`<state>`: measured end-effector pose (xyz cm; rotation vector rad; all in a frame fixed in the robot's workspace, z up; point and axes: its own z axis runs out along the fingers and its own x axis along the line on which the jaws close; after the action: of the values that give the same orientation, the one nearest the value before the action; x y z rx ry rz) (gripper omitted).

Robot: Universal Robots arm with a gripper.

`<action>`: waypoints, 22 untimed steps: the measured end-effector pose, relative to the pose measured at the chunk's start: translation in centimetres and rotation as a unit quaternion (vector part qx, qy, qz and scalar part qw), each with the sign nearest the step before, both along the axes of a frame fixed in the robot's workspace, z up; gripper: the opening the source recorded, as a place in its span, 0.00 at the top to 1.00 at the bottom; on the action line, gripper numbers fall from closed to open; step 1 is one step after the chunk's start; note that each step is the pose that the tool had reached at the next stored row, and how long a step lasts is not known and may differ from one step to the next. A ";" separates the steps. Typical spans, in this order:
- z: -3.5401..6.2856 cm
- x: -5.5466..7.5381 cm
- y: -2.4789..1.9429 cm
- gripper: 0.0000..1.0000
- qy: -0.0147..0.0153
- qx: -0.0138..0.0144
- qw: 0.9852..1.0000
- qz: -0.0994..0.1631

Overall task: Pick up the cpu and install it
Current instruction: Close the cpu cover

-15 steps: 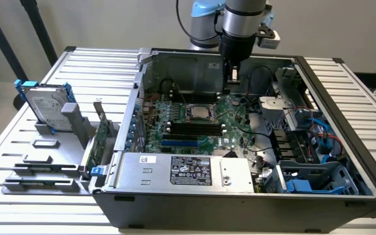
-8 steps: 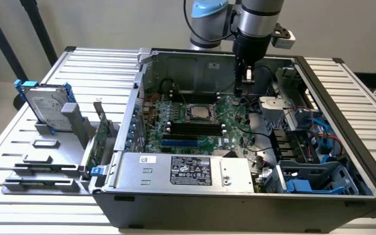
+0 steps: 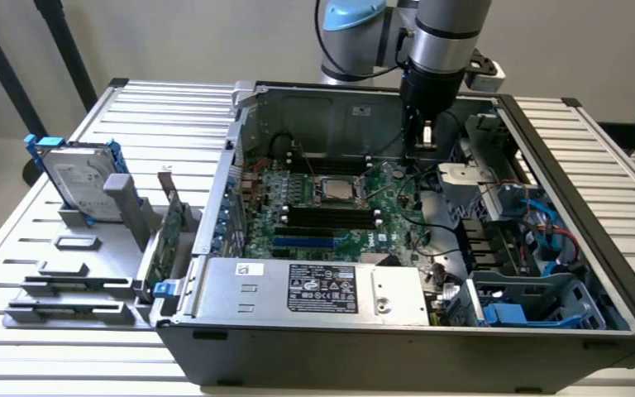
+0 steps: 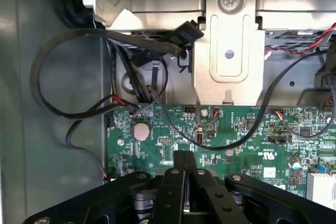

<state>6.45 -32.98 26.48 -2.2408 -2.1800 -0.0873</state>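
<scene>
My end effector [image 4: 185, 156] is shut tight. My two black fingers [image 4: 173, 184] press flat against each other, and I see nothing between them, so I am holding nothing. The tips point down at the green board [image 4: 236, 129], close above its edge. I cannot tell if they touch it.

Near my fingertips on the green board is a small round silver battery [image 4: 140, 131]. Past the edge of the board stands a shiny metal bracket [image 4: 228, 40] with a screw at its top. Long black cables [image 4: 44, 66] loop beside it.

In the exterior view, my arm [image 3: 450, 33] comes straight down from above. The grey wrist tube is upright, with a blue-capped joint [image 3: 356, 12] beside it. My end effector [image 3: 420, 155] hangs inside the open computer case [image 3: 329, 351], at the far side, near the back wall.

The cpu [image 3: 334, 188] lies flat in a square frame in the middle of the green board. It is toward the exterior view's left of my end effector, and apart from it.

At the near side of the case sits a big silver box with a black label [image 3: 317, 289]. The case rests on a bench [image 3: 163, 107] made of metal slats. A hard drive with blue brackets [image 3: 75, 178] stands on the bench, on the exterior view's left, well apart from me.
</scene>
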 end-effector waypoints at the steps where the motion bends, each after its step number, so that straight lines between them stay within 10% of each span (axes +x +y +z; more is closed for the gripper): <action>1: -0.18 0.0 -0.07 0.89 0.000 0.000 1.000 0.000; 14: -2.25 -0.4 -0.32 0.89 0.002 0.000 1.000 0.001; 22: -2.27 -0.5 -0.32 0.89 0.050 -0.002 0.999 0.001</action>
<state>5.97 -33.30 24.22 -2.1935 -2.1343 0.0274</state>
